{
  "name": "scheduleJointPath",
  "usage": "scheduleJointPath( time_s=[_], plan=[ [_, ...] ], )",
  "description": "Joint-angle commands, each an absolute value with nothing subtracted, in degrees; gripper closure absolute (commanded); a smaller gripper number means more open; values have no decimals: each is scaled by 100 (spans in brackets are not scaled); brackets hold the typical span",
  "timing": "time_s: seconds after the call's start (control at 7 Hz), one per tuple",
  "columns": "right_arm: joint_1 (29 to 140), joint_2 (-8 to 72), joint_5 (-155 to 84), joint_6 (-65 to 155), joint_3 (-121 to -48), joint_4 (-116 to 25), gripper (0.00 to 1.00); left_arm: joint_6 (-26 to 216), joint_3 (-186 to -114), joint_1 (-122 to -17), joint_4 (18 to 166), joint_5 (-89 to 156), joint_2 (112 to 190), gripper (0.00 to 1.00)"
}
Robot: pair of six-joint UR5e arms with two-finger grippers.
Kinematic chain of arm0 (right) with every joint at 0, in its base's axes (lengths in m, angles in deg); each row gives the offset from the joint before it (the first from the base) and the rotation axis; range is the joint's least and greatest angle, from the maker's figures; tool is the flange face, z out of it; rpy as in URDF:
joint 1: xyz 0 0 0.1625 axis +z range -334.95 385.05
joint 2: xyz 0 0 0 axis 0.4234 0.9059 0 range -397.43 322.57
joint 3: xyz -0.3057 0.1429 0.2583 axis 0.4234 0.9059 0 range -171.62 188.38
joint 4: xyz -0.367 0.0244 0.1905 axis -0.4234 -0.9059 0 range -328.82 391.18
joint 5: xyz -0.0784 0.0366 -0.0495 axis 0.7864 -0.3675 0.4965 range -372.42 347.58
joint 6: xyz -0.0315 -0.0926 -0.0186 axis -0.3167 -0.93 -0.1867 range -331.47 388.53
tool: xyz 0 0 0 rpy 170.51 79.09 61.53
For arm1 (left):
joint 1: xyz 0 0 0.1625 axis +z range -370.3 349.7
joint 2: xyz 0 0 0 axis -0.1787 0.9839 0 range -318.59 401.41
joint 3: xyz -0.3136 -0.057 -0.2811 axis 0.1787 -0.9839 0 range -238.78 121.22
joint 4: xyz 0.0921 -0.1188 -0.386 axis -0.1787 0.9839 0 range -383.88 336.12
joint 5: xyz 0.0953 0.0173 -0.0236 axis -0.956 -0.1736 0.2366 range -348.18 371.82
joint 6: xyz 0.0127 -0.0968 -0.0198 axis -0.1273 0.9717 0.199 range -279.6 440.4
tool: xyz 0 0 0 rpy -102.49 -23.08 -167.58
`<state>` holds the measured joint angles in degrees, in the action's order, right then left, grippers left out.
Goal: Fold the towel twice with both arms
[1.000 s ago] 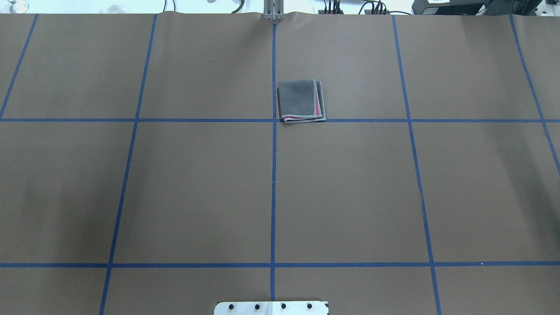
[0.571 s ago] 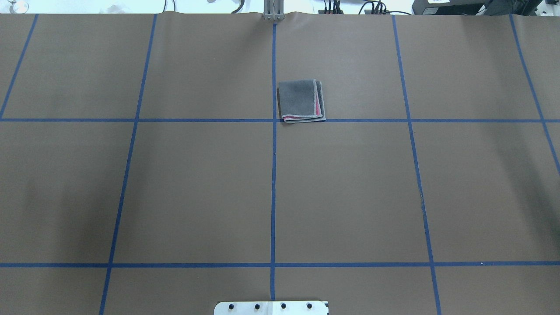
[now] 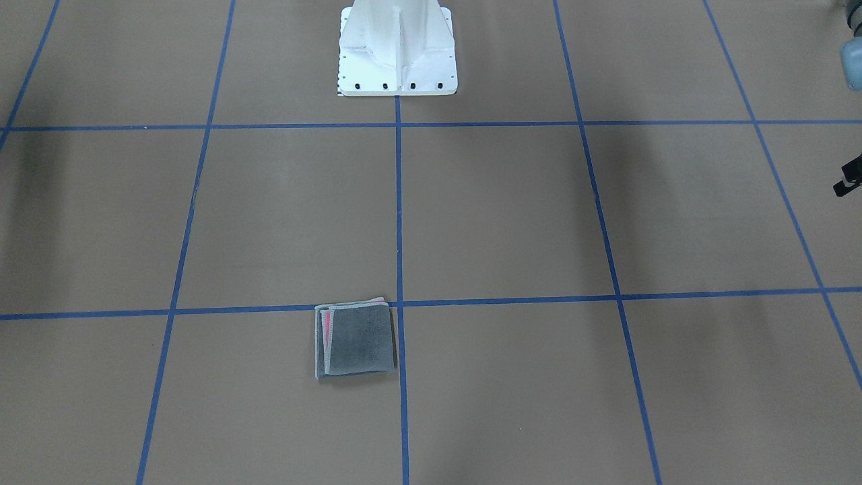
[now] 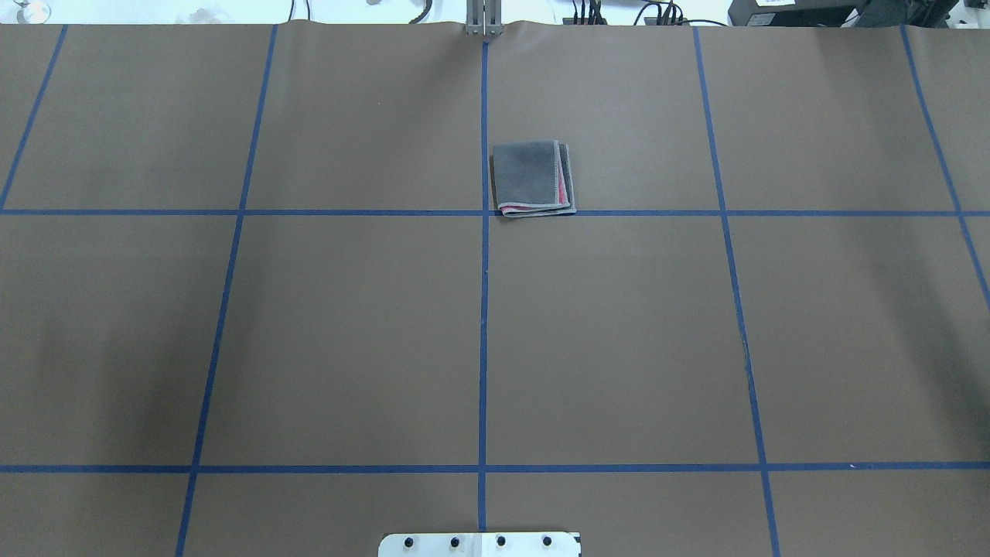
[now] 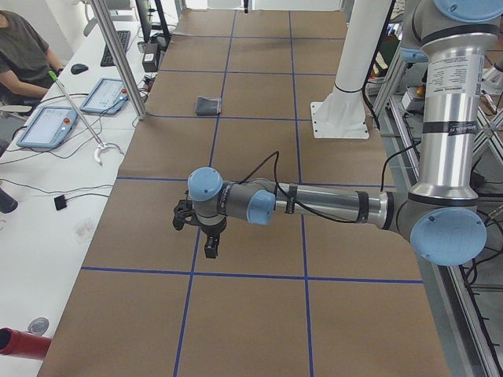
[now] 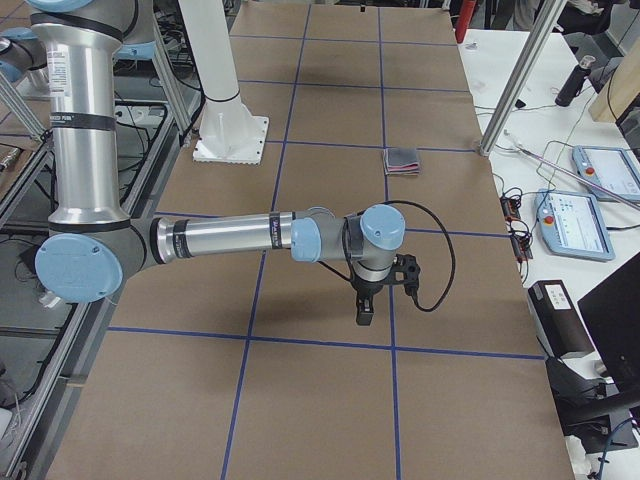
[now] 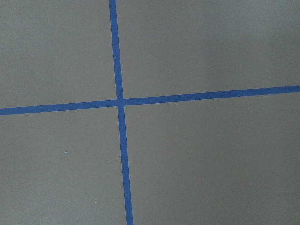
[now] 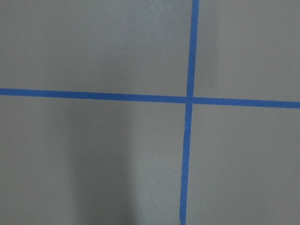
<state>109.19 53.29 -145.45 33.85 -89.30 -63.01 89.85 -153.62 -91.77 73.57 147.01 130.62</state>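
The towel (image 4: 530, 178) lies folded into a small square, dark grey face up, with pink layers and the light grey hem showing along its right and near edges. It also shows in the front view (image 3: 357, 340) and both side views (image 5: 207, 104) (image 6: 403, 160). My left gripper (image 5: 211, 247) hangs over the table far to the left of the towel. My right gripper (image 6: 364, 312) hangs far to the right. Both point down and touch nothing. I cannot tell whether either is open or shut. The wrist views show only bare table and tape.
Brown table cover (image 4: 348, 333) with a blue tape grid. The white pedestal base (image 3: 397, 54) stands at the near middle edge. In the side views, tablets (image 5: 47, 126) and cables lie on the benches beyond the far edge, where a seated person (image 5: 23, 47) shows.
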Motion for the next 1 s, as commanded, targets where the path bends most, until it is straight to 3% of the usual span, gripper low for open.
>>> scheduleJointPath(
  time_s=[0.0, 0.86],
  plan=[
    [10916, 5345, -14531, 3390, -8927, -6330, 0, 8989, -15405, -9194, 7359, 14726, 13062, 0],
    [10916, 5371, -14540, 3381, -8927, -6321, 0, 8998, -15467, -9230, 7385, 14972, 13097, 0]
  ],
)
